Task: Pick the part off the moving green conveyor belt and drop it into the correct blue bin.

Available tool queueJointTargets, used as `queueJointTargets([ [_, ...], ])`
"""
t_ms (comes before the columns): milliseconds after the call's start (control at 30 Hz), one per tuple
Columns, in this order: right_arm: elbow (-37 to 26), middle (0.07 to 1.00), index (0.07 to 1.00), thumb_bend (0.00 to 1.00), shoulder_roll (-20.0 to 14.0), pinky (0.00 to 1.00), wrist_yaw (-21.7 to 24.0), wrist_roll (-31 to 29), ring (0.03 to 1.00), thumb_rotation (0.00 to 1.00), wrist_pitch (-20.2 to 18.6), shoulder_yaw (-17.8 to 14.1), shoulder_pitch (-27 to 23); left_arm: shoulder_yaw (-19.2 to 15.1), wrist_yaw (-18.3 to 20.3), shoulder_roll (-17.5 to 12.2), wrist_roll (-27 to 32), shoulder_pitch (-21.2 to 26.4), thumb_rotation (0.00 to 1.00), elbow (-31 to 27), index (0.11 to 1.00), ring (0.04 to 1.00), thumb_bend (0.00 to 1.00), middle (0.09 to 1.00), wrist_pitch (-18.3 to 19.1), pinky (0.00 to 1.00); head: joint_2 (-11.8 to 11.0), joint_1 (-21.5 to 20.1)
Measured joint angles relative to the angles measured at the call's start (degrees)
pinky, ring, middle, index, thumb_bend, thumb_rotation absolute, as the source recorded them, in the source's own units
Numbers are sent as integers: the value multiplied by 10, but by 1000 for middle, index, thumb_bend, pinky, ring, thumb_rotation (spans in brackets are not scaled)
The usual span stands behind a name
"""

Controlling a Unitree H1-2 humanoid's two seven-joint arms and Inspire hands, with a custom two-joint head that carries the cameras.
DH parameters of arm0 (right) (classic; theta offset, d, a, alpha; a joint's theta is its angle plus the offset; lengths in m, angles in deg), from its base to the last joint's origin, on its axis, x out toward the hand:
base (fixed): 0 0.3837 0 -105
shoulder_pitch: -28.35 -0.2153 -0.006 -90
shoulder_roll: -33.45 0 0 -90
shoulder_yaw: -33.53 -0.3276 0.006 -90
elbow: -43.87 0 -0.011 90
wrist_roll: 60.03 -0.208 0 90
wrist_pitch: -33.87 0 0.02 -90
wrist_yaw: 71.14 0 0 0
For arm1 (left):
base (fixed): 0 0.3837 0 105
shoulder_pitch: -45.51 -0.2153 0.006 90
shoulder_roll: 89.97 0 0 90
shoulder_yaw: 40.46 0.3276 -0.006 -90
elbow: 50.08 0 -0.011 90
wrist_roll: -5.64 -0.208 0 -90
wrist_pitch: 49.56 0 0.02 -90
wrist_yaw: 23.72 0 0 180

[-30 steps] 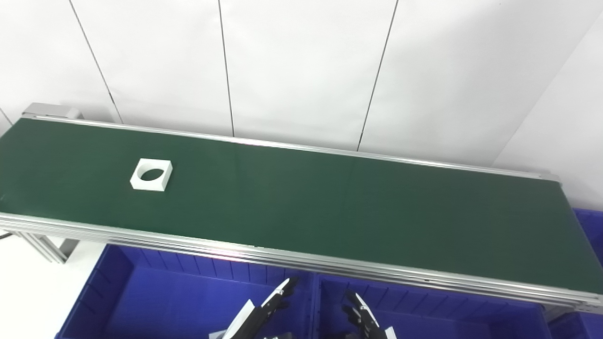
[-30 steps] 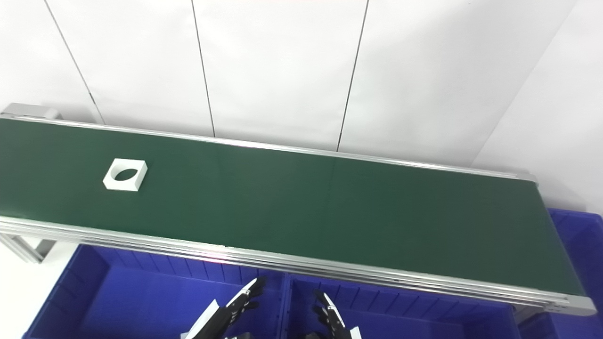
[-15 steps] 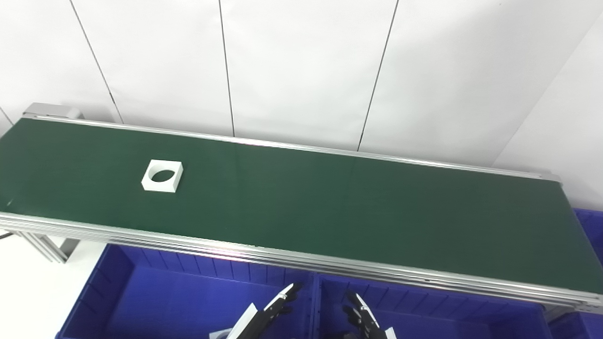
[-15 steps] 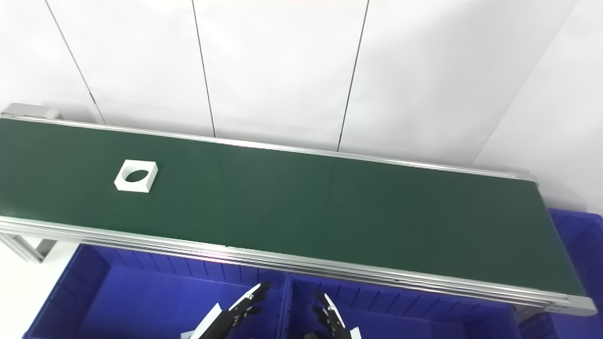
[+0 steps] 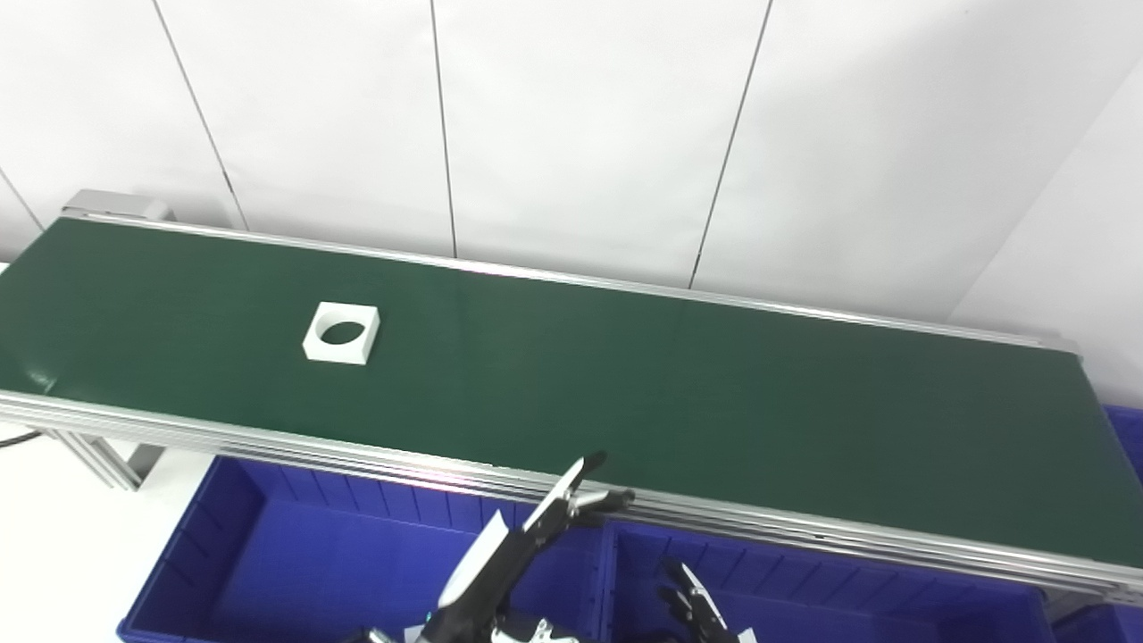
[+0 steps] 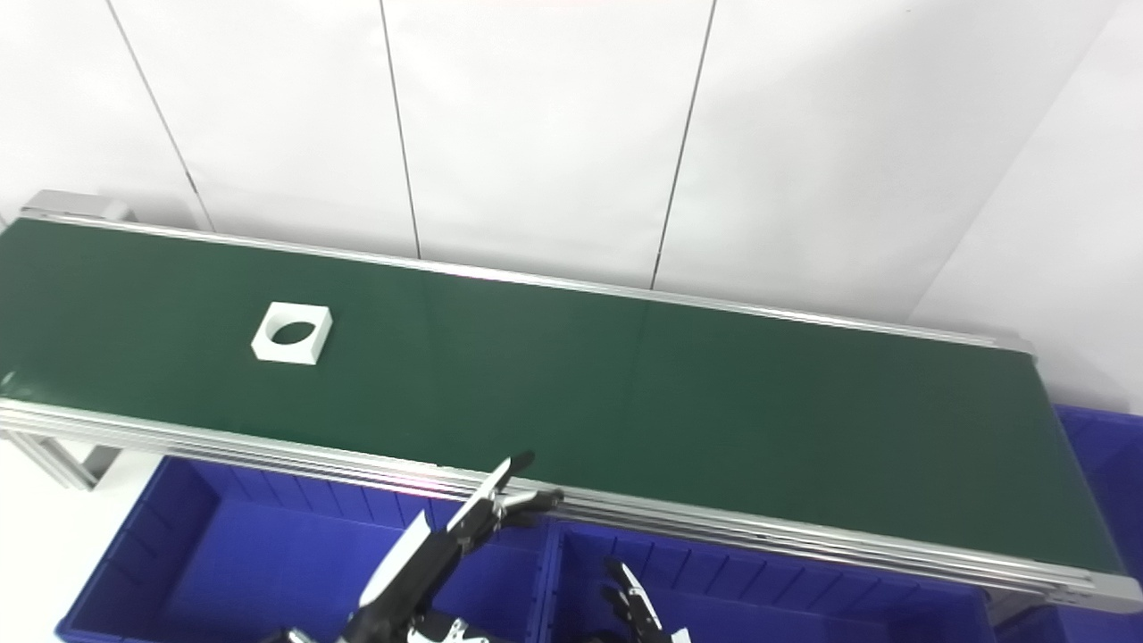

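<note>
White and square with a round hole through it, the part (image 5: 341, 333) is lying flat on the green conveyor belt (image 5: 679, 393), well apart from the left hand (image 5: 536, 531) and up to its left. That hand is reaching over the belt's near rail with fingers spread, holding nothing. The right hand (image 5: 696, 612) is hanging low over a blue bin (image 5: 295, 554), fingers apart and empty. Mistiming looks like the main risk: closing late would be letting the travelling part slip past, or nudging it askew.
</note>
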Motion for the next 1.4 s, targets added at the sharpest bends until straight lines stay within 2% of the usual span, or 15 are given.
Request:
queueJointTargets([
  [100, 0, 947, 925, 826, -2, 897, 0, 0, 894, 902, 0, 1, 0, -13, -6, -11, -12, 20, 313, -26, 954, 755, 997, 755, 0, 704, 0, 1],
  [233, 0, 946, 926, 834, -3, 879, 0, 0, 893, 906, 0, 3, -1, -41, -18, -22, -47, 49, 336, -48, 961, 766, 987, 783, -1, 683, -3, 1],
  [433, 2, 948, 925, 832, -2, 872, 0, -1, 893, 897, 0, 8, -10, -42, -45, -45, -115, 97, 350, -46, 996, 784, 961, 820, -2, 708, -6, -1],
  [567, 8, 948, 924, 831, -2, 852, 0, -1, 887, 889, 0, 9, -15, -54, -51, -61, -132, 149, 274, -45, 997, 758, 1000, 810, -2, 648, -8, -3],
  [633, 10, 945, 925, 831, -2, 839, 0, -2, 883, 889, 0, 9, -13, -60, -51, -64, -141, 173, 190, -45, 973, 741, 1000, 815, -3, 613, -7, -2],
  [767, 10, 947, 927, 824, -2, 824, 0, -3, 877, 887, 0, 10, -13, -66, -49, -73, -166, 213, 145, -43, 960, 718, 1000, 809, -6, 551, -8, -2],
  [900, 10, 944, 929, 836, -1, 815, 0, -7, 871, 889, 0, 10, -13, -84, -28, -98, -198, 254, 117, -24, 915, 695, 1000, 793, -6, 545, -9, -3],
  [1033, 11, 943, 934, 837, -1, 817, 0, -7, 872, 890, 0, 10, -14, -85, -13, -133, -209, 301, 117, 3, 895, 663, 1000, 781, -7, 527, -9, -4],
  [1167, 16, 944, 936, 843, 2, 818, 0, -7, 873, 886, 0, 10, -16, -84, 3, -152, -224, 336, 112, 34, 877, 669, 1000, 789, -7, 528, -13, -5],
  [1400, 18, 939, 930, 850, 7, 815, 0, -7, 871, 884, 0, 10, -18, -71, 6, -183, -236, 385, 71, 101, 836, 718, 1000, 823, -9, 556, -16, -7],
])
